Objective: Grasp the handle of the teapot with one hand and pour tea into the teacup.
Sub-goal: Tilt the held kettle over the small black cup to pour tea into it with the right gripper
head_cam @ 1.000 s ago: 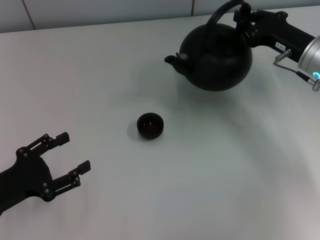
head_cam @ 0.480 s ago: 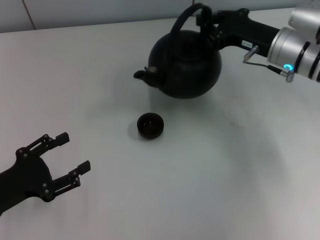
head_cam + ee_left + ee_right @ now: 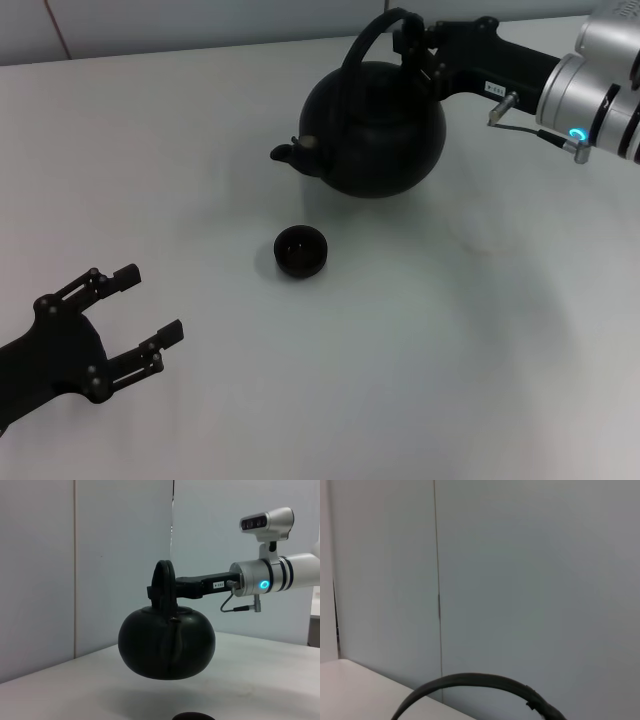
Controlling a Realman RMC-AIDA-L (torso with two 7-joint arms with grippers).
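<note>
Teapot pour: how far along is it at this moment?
Done: the right tool grips the arched handle of the round matte-black teapot, lifted off the table in the left wrist view. In hand: carrying it level. Left: tilting over the small black teacup. Left tool sits open.

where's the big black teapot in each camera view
Head view: matte-black round teapot upper centre, hanging from the right tool.
Left wrist view: centre, lifted clear of the white table.
Right wrist view: only its arched black handle shows.
Shared landmark: that handle.
</note>
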